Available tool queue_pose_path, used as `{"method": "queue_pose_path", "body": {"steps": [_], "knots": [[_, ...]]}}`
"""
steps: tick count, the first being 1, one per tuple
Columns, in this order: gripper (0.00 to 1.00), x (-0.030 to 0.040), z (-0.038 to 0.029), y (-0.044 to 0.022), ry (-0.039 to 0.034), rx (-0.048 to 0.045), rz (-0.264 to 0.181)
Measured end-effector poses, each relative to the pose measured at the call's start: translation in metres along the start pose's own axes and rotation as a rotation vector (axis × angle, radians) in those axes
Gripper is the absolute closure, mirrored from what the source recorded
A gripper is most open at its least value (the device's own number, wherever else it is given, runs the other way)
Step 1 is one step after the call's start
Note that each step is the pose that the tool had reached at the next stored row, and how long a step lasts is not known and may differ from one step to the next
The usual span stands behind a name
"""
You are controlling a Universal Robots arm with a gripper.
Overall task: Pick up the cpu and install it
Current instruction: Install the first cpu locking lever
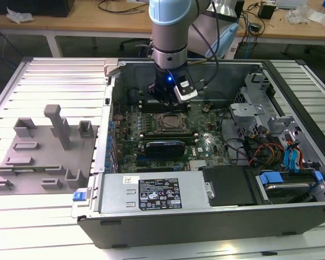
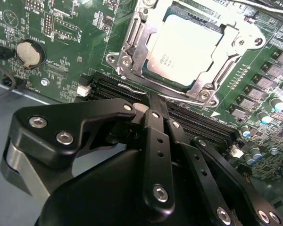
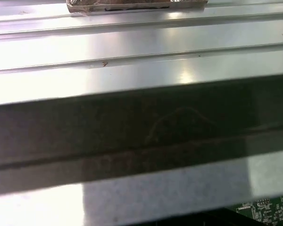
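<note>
Inside an open computer case (image 1: 206, 225) laid flat on a ribbed metal table (image 1: 54, 76), the arm's gripper (image 2: 152, 98) hung low over the motherboard (image 2: 70, 56). It appeared pressed together, pinching nothing. The cpu (image 2: 184, 47) lay in the socket (image 2: 132, 47), ringed by the metal frame, just beyond the gripper's tip, which stood above the dark memory slots (image 2: 113, 89). The chip looked seated, though whether it sat fully flat could not be told. The danger, on this showing, lay in closeness. A small drift downward could knock the slots or the frame, and a push on a chip not quite level could bend the socket's contacts. A grey fixture (image 1: 43, 146) sat on the table at the exterior view's left. Wooden benches (image 1: 70, 24) strewn with cables lined the room behind.
</note>
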State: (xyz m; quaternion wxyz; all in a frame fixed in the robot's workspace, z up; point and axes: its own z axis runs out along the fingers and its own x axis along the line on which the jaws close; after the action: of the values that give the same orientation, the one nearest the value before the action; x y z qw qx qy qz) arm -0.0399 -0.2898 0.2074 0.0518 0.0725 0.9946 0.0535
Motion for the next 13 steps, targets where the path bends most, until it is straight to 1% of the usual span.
{"method": "queue_pose_path", "body": {"steps": [3, 7, 10, 13], "knots": [[0.89, 0.0001, 0.0006, -0.0001, -0.0030, 0.0038, 0.025], [0.89, 0.0001, 0.0007, -0.0001, -0.0033, 0.0039, 0.026], [0.89, 0.0001, 0.0014, -0.0001, -0.0099, 0.0133, 0.077], [0.89, 0.0002, 0.0019, -0.0002, -0.0142, 0.0189, 0.112]]}}
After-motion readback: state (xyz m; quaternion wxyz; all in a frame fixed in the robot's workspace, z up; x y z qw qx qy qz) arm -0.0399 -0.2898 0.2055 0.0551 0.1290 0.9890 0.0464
